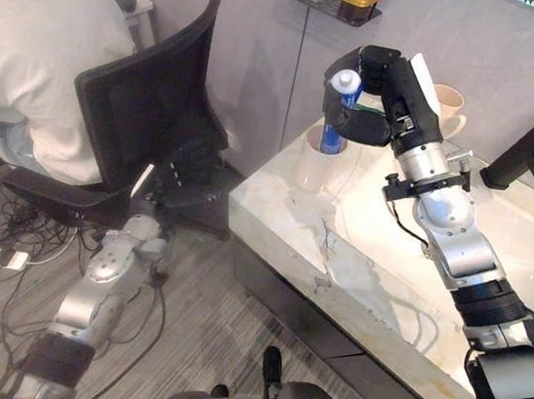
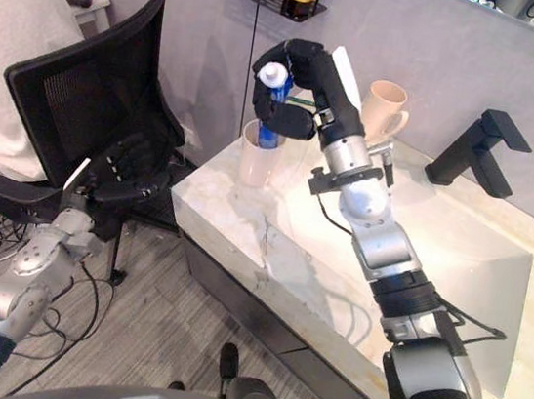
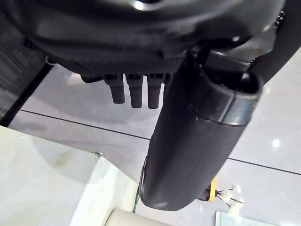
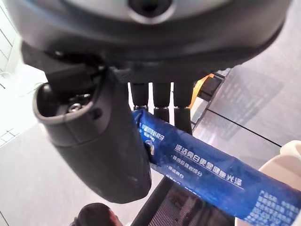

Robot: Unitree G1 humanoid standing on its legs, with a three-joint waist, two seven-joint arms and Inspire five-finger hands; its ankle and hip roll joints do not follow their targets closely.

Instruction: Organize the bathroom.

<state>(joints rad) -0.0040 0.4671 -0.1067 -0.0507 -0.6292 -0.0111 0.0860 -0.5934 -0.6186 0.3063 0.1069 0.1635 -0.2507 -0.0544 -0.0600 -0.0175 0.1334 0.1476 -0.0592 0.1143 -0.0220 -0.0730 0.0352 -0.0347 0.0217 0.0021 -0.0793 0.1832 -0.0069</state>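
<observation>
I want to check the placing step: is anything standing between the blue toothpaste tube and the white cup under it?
Nothing visible blocks it. The right hand grips the blue toothpaste tube with a white cap, whose lower end already reaches the open mouth of the translucent white cup on the pale marble counter.

Even, bright indoor light fell from above; the pale worktop (image 1: 357, 261) showed soft glare, and both wrist views were blurred up close.
</observation>
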